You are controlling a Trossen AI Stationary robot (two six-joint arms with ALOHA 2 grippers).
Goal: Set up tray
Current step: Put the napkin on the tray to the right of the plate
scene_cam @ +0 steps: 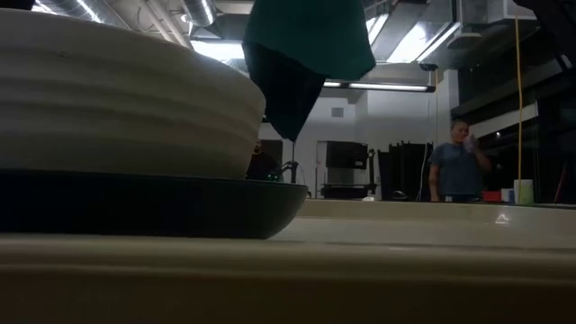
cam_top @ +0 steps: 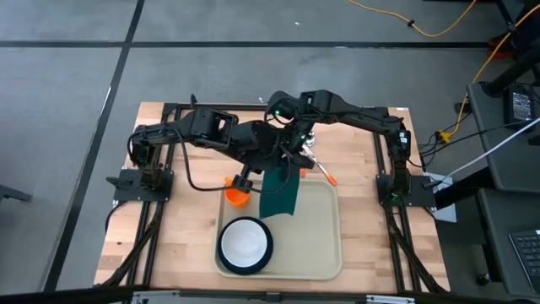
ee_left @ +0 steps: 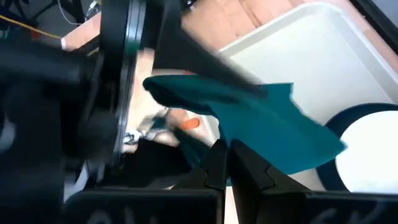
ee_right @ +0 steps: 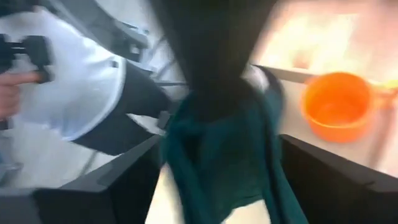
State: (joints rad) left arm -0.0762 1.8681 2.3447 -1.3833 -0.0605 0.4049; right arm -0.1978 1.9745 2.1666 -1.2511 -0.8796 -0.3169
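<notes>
Napkin [cam_top: 280,191] hangs over tray [cam_top: 321,245] beside orange cup [cam_top: 236,196].

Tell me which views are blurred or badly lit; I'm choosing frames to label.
High view: sharp, evenly lit. Low view: backlit by ceiling lights, bowl and plate dark and close. Left wrist view: motion-smeared around the green napkin. Right wrist view: blurred, glare over the orange cup.

The high view looks straight down on the whole table. The low view sits at tray [scene_cam: 288,270] rim height, facing the room. Both wrist views look closely at the hanging napkin [ee_left: 273,127].
</notes>
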